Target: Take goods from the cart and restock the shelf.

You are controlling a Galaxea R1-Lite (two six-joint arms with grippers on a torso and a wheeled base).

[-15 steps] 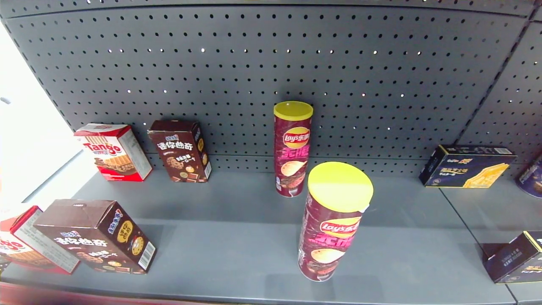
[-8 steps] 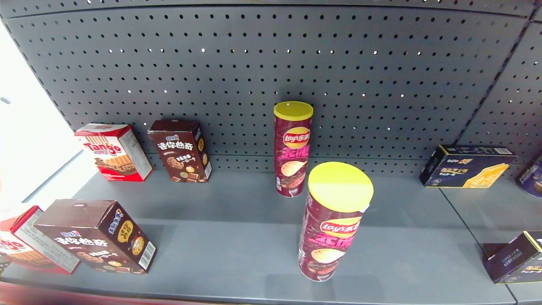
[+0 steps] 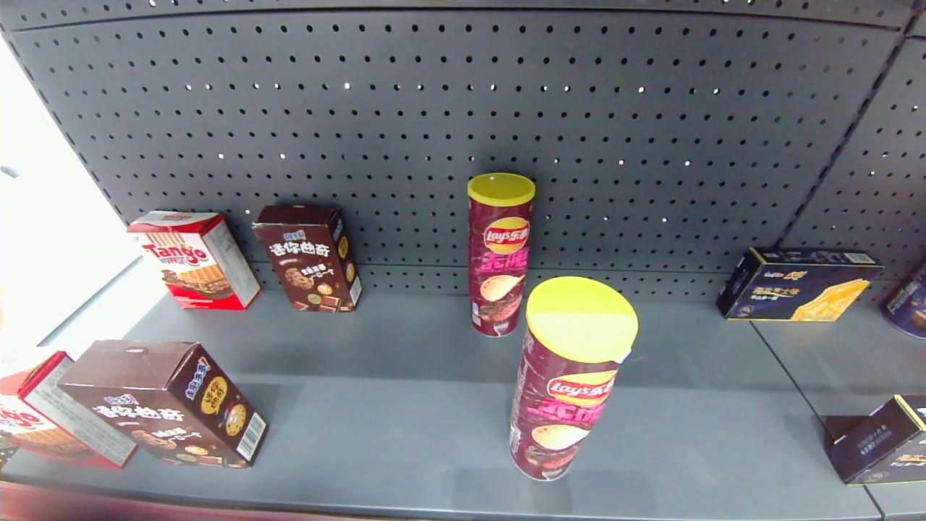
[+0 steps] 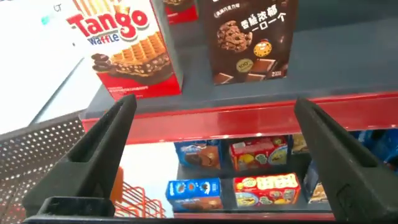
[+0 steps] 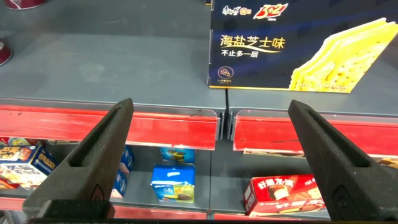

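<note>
Two maroon crisp tubes with yellow lids stand on the grey shelf point(image 3: 405, 427): one point(image 3: 499, 255) at the pegboard, one point(image 3: 568, 380) near the front. My left gripper point(image 4: 214, 165) is open and empty in front of the shelf's red edge strip point(image 4: 249, 118), below a red wafer box point(image 4: 124, 46) and a brown cookie box point(image 4: 249, 37). My right gripper point(image 5: 214, 162) is open and empty in front of the red strip point(image 5: 161, 127), below a dark blue wafer box point(image 5: 298, 43).
Red and brown boxes stand at the back left point(image 3: 194, 259) point(image 3: 309, 257) and the front left point(image 3: 166, 404). Dark blue boxes lie at the right point(image 3: 796, 284) point(image 3: 879, 438). A lower shelf holds small snack boxes point(image 4: 261, 174) point(image 5: 174, 180). Bare shelf lies between the tubes and the boxes.
</note>
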